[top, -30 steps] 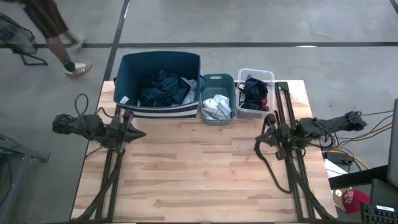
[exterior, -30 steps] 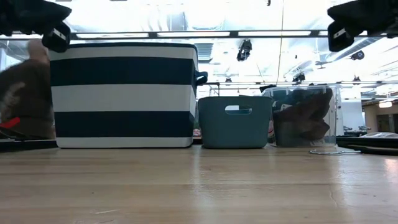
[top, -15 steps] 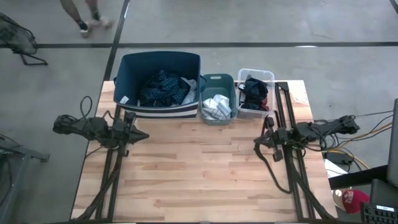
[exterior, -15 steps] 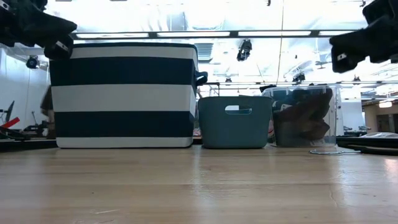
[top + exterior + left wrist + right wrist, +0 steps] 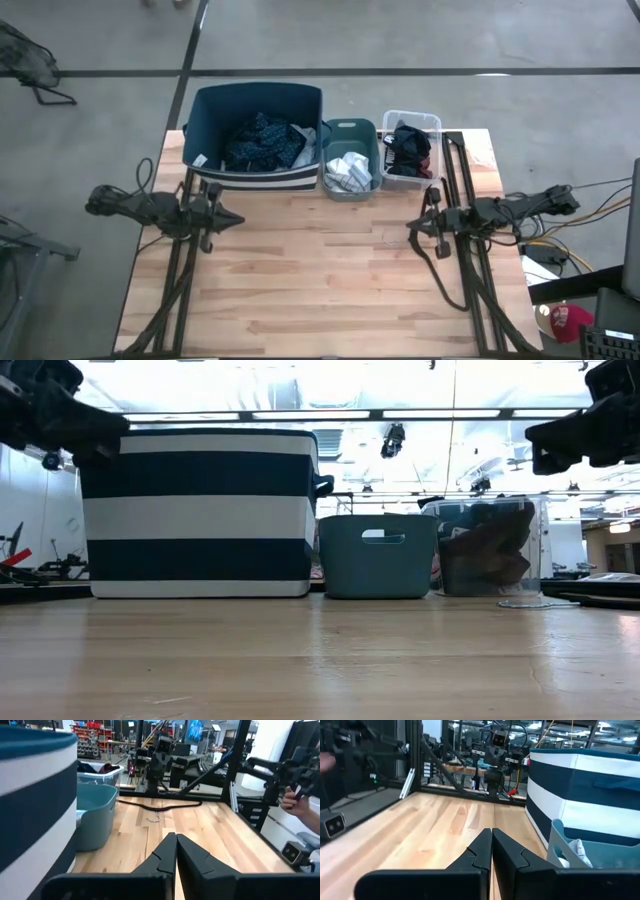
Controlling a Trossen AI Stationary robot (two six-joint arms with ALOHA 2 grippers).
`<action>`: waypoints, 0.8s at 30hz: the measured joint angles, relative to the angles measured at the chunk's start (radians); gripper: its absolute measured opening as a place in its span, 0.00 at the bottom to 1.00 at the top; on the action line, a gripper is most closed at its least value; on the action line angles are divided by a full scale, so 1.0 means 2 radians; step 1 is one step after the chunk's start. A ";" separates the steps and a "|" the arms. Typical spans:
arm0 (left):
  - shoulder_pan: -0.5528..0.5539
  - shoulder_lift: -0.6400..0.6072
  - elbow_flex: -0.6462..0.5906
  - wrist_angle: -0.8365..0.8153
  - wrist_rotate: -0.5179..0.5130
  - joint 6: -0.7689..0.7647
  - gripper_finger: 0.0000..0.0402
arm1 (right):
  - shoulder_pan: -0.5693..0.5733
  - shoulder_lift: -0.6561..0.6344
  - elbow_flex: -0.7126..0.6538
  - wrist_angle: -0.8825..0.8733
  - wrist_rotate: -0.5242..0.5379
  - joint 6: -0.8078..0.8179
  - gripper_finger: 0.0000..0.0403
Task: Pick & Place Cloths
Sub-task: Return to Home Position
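The cloths [image 5: 290,148] all sit in three bins along the 12 o'clock edge of the table [image 5: 320,290]. A dark dotted piece [image 5: 255,140] fills the striped navy bin [image 5: 205,108] at 11 o'clock. A white bundle [image 5: 348,172] lies in the small teal bin [image 5: 350,125] at 12. Black and maroon pieces [image 5: 410,145] are in the clear bin [image 5: 390,122] at 1. They look soft, light and floppy, so I would pinch a raised fold on top. My left gripper [image 5: 230,220] hangs at 9 o'clock and my right gripper [image 5: 413,231] at 3. Both have their fingers pressed together, holding nothing.
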 joint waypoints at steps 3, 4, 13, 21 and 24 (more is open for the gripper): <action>0.000 0.001 -0.010 0.000 0.000 0.000 0.03 | 0.000 0.002 0.000 0.001 0.000 0.006 0.02; 0.000 0.000 -0.013 -0.001 0.000 0.000 0.03 | 0.000 0.002 0.000 0.004 0.000 0.013 0.02; 0.000 0.001 -0.044 0.002 0.001 0.001 0.04 | 0.000 0.002 0.000 0.001 0.000 0.014 0.02; 0.000 0.008 -0.043 0.000 0.002 0.001 0.05 | 0.000 0.002 0.000 0.000 0.000 0.013 0.02; 0.000 0.009 -0.043 0.000 0.002 0.001 0.05 | 0.000 0.002 0.000 0.000 0.000 0.015 0.02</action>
